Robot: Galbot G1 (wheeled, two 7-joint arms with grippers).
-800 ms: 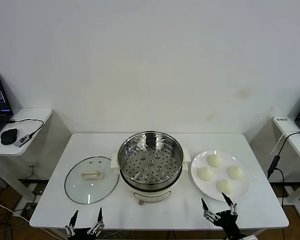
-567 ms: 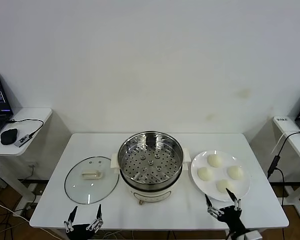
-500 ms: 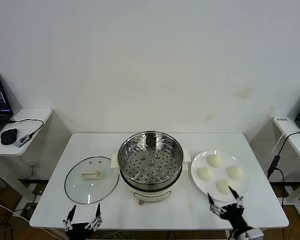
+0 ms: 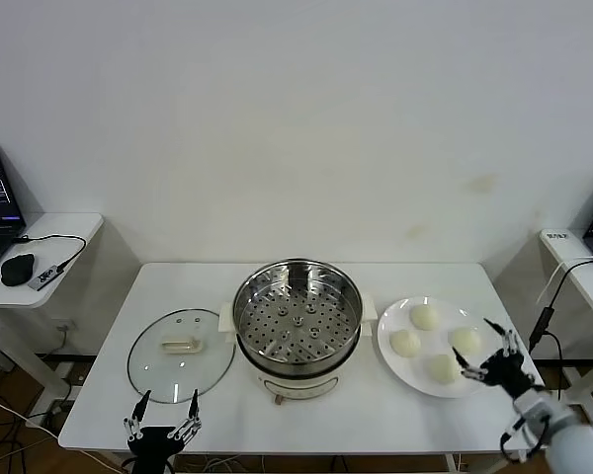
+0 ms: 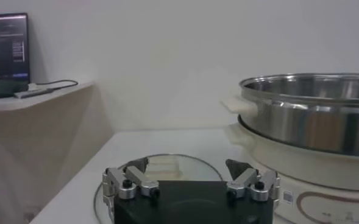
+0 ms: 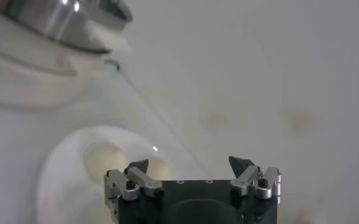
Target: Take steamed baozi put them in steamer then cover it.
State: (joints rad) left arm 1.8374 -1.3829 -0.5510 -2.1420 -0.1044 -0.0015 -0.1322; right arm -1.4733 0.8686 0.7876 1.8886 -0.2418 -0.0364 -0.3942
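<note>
- Steamer (image 4: 296,326): stands uncovered at the centre of the white tabletop (image 4: 316,410); its perforated tray is bare.
- Cover (image 4: 181,354): lies flat on the tabletop just to the left of the steamer, handle up.
- Steamed baozi (image 4: 425,317): four buns rest on a white plate (image 4: 392,367) just to the right of the steamer.
- Right gripper (image 4: 492,353): hovers at the plate's outer right edge, beside the two nearest buns; fingers spread wide, holding nothing. In its wrist view, several buns show on the plate at left, beyond the spread right gripper (image 6: 191,167).
- Left gripper (image 4: 165,413): waits at the near tabletop edge in front of the cover; fingers spread, empty. Its wrist view shows the left gripper (image 5: 188,172) facing the cover (image 5: 167,167), with the steamer (image 5: 313,115) alongside.
</note>
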